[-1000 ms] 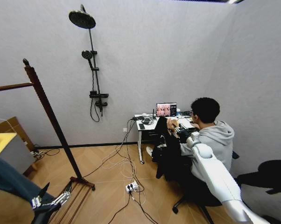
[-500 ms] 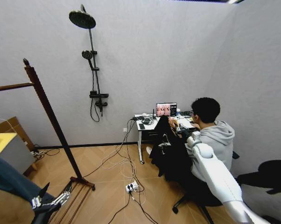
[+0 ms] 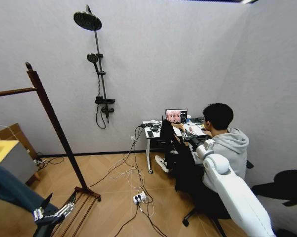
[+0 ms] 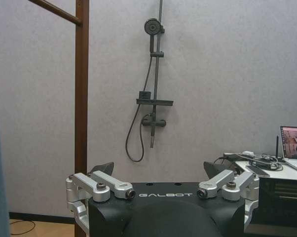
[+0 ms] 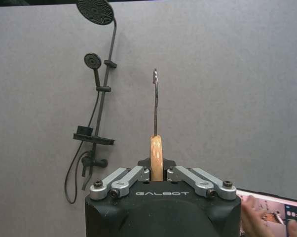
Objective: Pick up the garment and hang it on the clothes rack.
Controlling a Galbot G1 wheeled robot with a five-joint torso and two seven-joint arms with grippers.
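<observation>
With our right gripper (image 5: 157,174) pinching the wooden hanger (image 5: 156,157) between narrow fingers, the jacket (image 3: 180,160) hung below, far from the rack (image 3: 52,118), and could swing and slip; our left gripper (image 4: 158,170), fingers wide, idled low.

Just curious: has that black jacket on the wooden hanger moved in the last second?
Yes. The black jacket, held by the right gripper, has swung left and upward across the white desk.

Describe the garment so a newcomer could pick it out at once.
Start at the shower fixture on the grey wall and look right to the small white desk. In front of it the right hand holds up the garment by its wooden hanger. It is black, unlike the grey hoodie beside it.
</observation>
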